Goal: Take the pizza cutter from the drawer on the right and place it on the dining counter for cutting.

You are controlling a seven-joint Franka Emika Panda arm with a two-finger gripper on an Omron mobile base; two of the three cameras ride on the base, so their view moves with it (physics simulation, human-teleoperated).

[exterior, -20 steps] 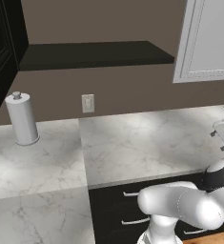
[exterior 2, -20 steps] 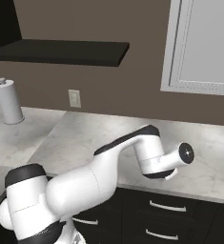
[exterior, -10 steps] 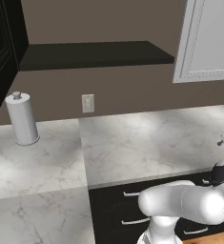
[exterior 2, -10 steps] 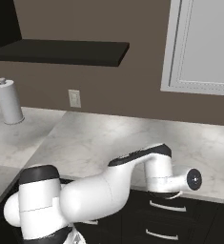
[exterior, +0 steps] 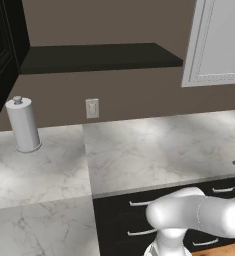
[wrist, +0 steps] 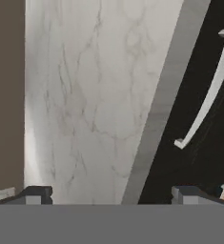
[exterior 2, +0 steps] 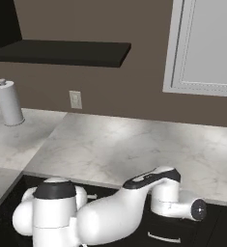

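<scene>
My gripper (wrist: 111, 196) is open, its two dark fingertips (wrist: 35, 195) far apart with nothing between them. It looks across the edge of a marble worktop (wrist: 94, 95) at a shut black drawer front (wrist: 213, 157) with a silver bar handle (wrist: 206, 97). In the base views my white arm (exterior 2: 134, 202) is bent low in front of the black drawer fronts (exterior: 119, 220), below the worktop's front edge. The pizza cutter is hidden. The dining counter is out of view.
The L-shaped marble worktop (exterior: 149, 150) runs along a brown wall with a socket (exterior: 92, 108). A paper towel roll (exterior: 23, 124) stands at its back left. A dark shelf (exterior: 99, 56) and a white cabinet door (exterior: 219, 40) hang above.
The arm has dropped from above the worktop's right end to below its front edge, in front of the drawers. The jaws have stayed open.
</scene>
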